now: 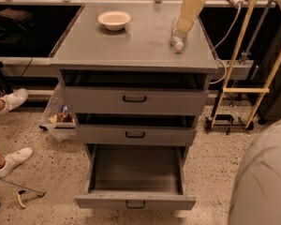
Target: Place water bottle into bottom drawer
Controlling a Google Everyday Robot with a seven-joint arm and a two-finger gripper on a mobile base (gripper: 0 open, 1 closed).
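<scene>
Speckled flooring surrounds a grey metal cabinet whose flat top serves as the bench (131, 46).

1. Task item. The water bottle (176, 39) lies on its side near the back right corner of the bench, close to the right edge, cap toward the front. Lying flat, it offers its barrel from above, which suits a downward grasp.

2. Tool. The tool (185, 25) reaches down from the back edge, its cream body angled over the upper part of the bottle. Whether there is contact cannot be told, as the two overlap in view. Whether it is wide, narrow or already holding the bottle cannot be told either.

3. Destination. The bottom drawer (136, 201) stands pulled well out below the front edge, its interior bare and exposed from above. The two shallower drawers above it stand only slightly out, so they leave most of the drop path free.

4. Other items. A cream bowl (114, 19) sits near the back left corner, well apart from the bottle and outside the approach.

5. Judgement. The grasp is the step in hand; transfer is not yet begun.
</scene>
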